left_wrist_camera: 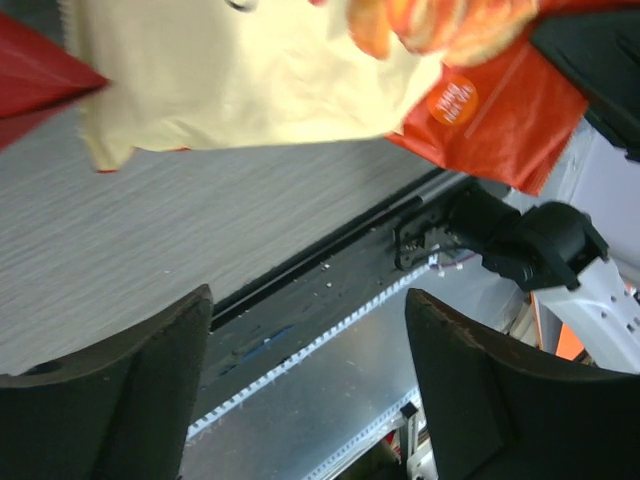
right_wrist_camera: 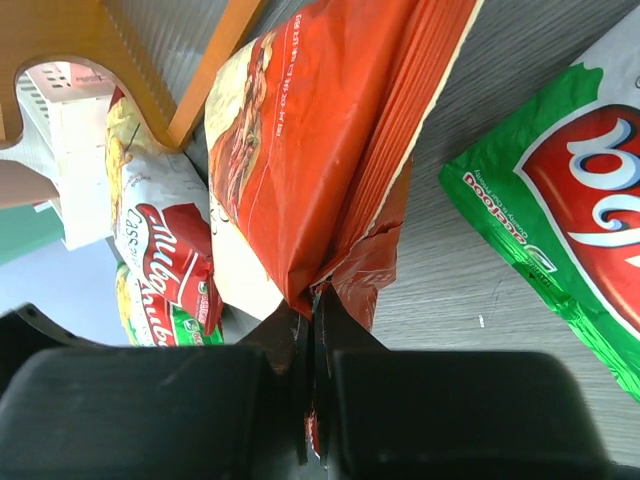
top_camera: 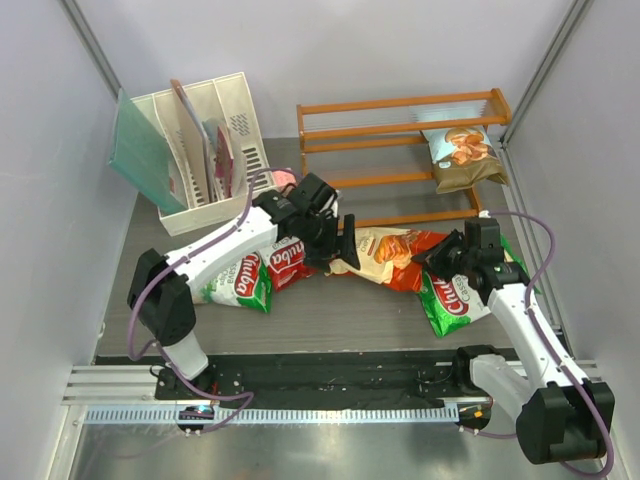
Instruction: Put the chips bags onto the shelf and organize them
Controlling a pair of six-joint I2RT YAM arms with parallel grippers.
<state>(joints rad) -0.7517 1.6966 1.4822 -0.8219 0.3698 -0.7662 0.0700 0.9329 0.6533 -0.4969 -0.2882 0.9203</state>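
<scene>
The cream/orange-red chips bag is held above the table in front of the wooden shelf. My right gripper is shut on its orange-red end; in the right wrist view the jaws pinch the bag's crimped edge. My left gripper is open and empty beside the bag's cream end, and its fingers stand wide apart. A light-blue/brown bag sits on the shelf's right side. A green Chiba bag lies under my right arm. A red Chiba bag and a green one lie under my left arm.
A white file organizer with folders stands at the back left, beside the shelf. The right arm's base and the metal rail run along the near edge. Grey walls close in both sides.
</scene>
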